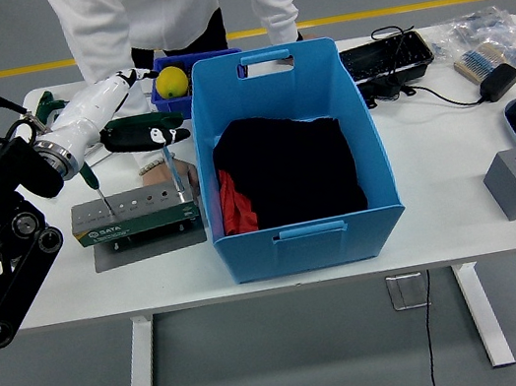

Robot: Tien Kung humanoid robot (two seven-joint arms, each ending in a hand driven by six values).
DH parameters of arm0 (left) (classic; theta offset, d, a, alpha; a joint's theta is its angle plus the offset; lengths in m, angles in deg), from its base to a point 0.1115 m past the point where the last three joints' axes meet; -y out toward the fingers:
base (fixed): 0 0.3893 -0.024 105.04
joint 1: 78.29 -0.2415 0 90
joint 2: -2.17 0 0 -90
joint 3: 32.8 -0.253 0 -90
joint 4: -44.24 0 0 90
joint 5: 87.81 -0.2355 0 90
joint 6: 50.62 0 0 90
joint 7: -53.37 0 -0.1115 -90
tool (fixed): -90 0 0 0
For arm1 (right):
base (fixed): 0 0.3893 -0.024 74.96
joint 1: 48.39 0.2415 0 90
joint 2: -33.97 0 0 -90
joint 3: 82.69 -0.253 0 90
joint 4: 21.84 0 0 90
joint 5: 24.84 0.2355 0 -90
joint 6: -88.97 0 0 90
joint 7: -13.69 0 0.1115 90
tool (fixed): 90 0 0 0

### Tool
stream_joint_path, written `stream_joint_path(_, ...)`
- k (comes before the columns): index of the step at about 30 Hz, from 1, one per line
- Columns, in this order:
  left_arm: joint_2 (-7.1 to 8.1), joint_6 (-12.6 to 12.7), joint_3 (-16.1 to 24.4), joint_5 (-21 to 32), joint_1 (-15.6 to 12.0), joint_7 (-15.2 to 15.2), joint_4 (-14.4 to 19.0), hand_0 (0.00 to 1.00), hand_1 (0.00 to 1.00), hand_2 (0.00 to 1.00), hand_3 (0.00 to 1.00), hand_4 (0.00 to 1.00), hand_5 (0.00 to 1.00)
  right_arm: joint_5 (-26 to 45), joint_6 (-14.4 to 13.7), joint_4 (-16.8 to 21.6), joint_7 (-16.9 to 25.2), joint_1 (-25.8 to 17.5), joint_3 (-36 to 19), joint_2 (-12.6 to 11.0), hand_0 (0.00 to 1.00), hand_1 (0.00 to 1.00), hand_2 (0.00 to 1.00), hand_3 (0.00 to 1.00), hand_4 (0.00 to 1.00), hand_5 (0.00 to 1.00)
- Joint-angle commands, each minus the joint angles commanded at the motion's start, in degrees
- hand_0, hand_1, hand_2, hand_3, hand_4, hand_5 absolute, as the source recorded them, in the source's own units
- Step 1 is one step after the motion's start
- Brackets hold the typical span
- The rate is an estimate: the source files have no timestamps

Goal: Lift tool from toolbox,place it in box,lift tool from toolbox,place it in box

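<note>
Two T-handle tools stand upright in the grey-green toolbox, a long holder block with a row of holes that sits on a grey plate near the table's left front. The taller one rises from the block's right end, its green handle lying crosswise above; a shorter one stands at the left end. The robot's left hand, dark with white patches, is at the taller tool's handle, over or around it, and I cannot tell whether the fingers have closed on it or only lie along it. The white forearm slopes up to it from the lower left, with the black arm joints bulking at the left edge. I see no right arm at all.

Just beside the block's right end, a person's hand rests on the table, seemingly steadying the holder; the person in white stands at the far side. Right of that is the big blue box, open-topped, with dark and red cloth in its bottom. Behind it sits a small blue bin with a yellow ball; more green tools lie at the far left corner.

I judge this the first lift, at the grasp. Next it needs a firm grip, a straight pull upward until the shaft clears its hole, then a carry rightward over the box wall
</note>
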Motion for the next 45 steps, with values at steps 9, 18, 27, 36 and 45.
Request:
stream_joint_path(9,-1.04,-1.6,-4.0,-2.0,2.8,2.4,-3.0,0.637,0.628,0.653,0.689,0.998,0.705,0.2,0.1,-0.1,0.0,0.0,0.2,-0.1,0.686,0.666,0.727,0.569,0.800,0.675)
stream_joint_path(18,-0.89,-1.3,-5.4,-5.5,4.4,2.9,-5.6,0.571,0.563,0.579,0.630,0.998,0.724,0.4,0.2,-0.2,0.1,0.1,0.2,-0.3,0.686,0.666,0.726,0.569,0.800,0.675)
stream_joint_path(27,-0.63,-2.0,-5.5,-6.4,4.8,4.5,-6.6,0.448,0.433,0.426,0.532,0.998,0.778,0.2,0.3,-0.2,0.0,0.2,0.0,-0.3,0.685,0.667,0.726,0.569,0.801,0.676)
stream_joint_path(36,-0.93,0.5,-6.1,-5.9,4.9,4.7,-7.5,0.399,0.407,0.393,0.490,0.998,0.800,0.0,0.4,-0.2,0.0,0.2,-0.2,-0.3,0.685,0.667,0.726,0.568,0.801,0.676)
stream_joint_path(45,-0.93,1.5,-7.0,-5.6,4.9,5.4,-8.1,0.297,0.299,0.314,0.363,0.998,0.810,-0.2,0.5,-0.3,-0.1,0.2,-0.4,-0.4,0.686,0.668,0.726,0.569,0.801,0.676)
